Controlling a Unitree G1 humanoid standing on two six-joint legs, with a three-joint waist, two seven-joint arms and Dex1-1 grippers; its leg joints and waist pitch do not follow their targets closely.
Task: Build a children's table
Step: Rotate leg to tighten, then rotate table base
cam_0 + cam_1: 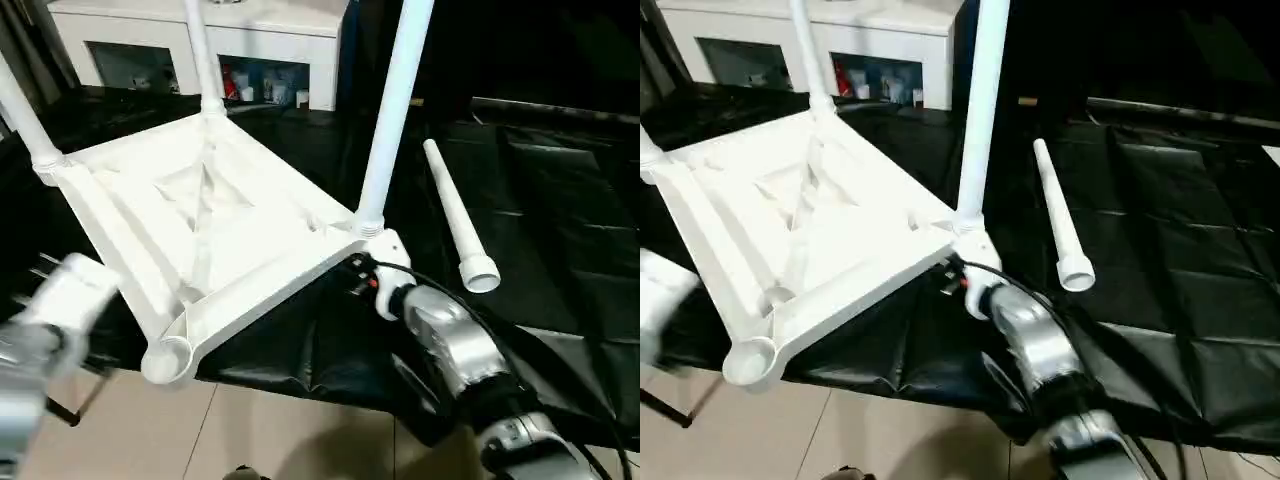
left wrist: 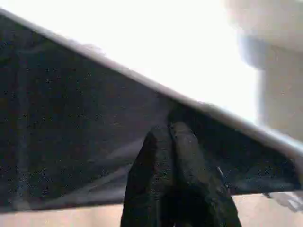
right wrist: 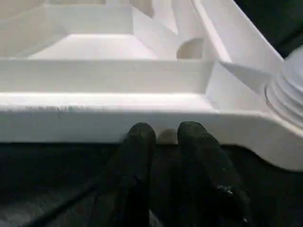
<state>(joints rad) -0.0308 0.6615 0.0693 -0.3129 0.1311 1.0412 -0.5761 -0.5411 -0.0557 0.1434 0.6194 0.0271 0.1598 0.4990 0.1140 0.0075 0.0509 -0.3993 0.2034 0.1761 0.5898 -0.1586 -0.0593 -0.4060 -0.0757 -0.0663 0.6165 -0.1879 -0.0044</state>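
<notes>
The table [image 1: 210, 220] lies upside-down at center-left, 3 legs [image 1: 392, 110] in; the right gripper [image 3: 163, 137] is shut against its rim, the left gripper [image 2: 171, 142] is closed on nothing, and the 4th leg [image 1: 458, 215] waits right of center.

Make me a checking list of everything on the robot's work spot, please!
Surface: black sheet covering the work area.
Job's things: table top lies ribbed side up with three legs standing in its corners; fourth leg lies loose on the sheet; near corner socket is empty.
Clutter: nothing seen.
Grippers: left gripper shut, below the table edge; right gripper at the table's rim.
Cables: black cable along the right arm.
Surroundings: white cabinet behind; tiled floor in front.
</notes>
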